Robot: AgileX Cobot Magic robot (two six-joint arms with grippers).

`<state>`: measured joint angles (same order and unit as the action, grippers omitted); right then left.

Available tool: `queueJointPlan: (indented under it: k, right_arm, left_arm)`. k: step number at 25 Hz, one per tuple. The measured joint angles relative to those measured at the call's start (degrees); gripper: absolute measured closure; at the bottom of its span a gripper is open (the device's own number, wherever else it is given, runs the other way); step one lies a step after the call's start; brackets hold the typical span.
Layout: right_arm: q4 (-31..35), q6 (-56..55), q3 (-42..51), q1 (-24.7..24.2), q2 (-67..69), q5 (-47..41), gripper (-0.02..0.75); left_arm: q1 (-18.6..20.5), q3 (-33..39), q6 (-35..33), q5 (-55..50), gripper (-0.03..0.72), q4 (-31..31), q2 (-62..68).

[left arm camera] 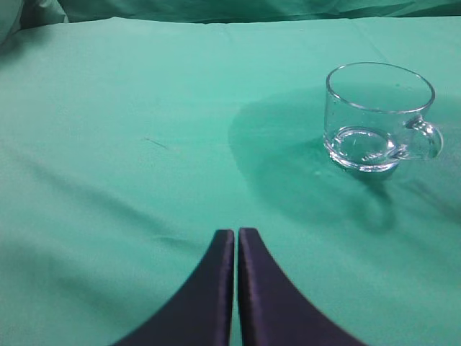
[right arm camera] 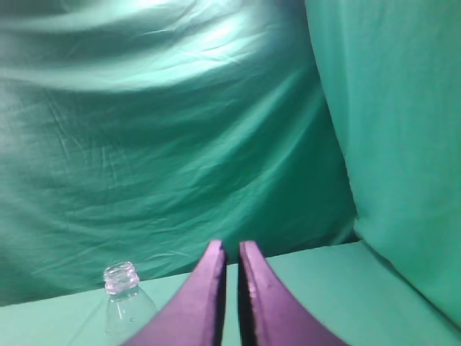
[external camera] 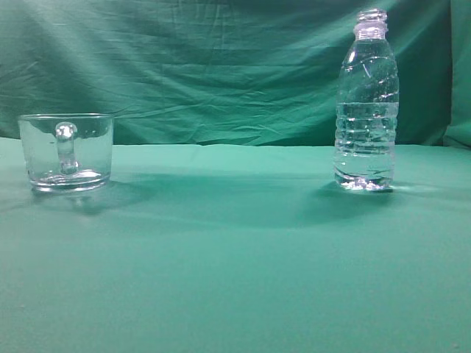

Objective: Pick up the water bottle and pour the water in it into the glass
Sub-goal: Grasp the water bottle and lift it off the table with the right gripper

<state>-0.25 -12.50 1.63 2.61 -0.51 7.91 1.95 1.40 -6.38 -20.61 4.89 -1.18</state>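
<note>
The bottle (external camera: 366, 103) stands upright, well right of the glass (external camera: 65, 152), half full, uncapped, thin-walled and probably squashy; its ribbed middle suits gripping. Both grippers (left arm camera: 235, 234) (right arm camera: 230, 249) are pressed together, empty.

A green cloth covers the table (external camera: 235, 279), lying smooth with faint creases. The glass (external camera: 66, 152) stands upright on it at the left, handle facing the exterior camera, empty as far as can be seen. The bottle (external camera: 366, 103) stands upright well apart at the right, uncapped, with water (external camera: 364, 143) to about mid-height
</note>
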Motion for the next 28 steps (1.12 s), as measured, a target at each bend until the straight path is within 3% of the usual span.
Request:
queueJointPlan:
  k: [5, 16, 24, 28]
  right_arm:
    - [0.0, -1.8, -6.2, 0.0, 2.6, -4.9, 0.692]
    - [-0.5, -0.8, -17.0, 0.5, 28.3, -7.2, 0.692]
    - [-1.5, -1.2, -17.7, 12.8, 44.8, 1.3, 0.692]
    - [-2.0, -1.1, -17.8, 15.1, 55.3, 11.3, 0.692]
  left_arm:
    - [0.0, 0.0, 0.0, 0.0, 0.688, 0.0, 0.0]
    - [0.0, 0.0, 0.0, 0.0, 0.688, 0.0, 0.0]
    - [0.0, 0.0, 0.0, 0.0, 0.688, 0.0, 0.0]
    - [0.0, 0.0, 0.0, 0.0, 0.688, 0.0, 0.0]
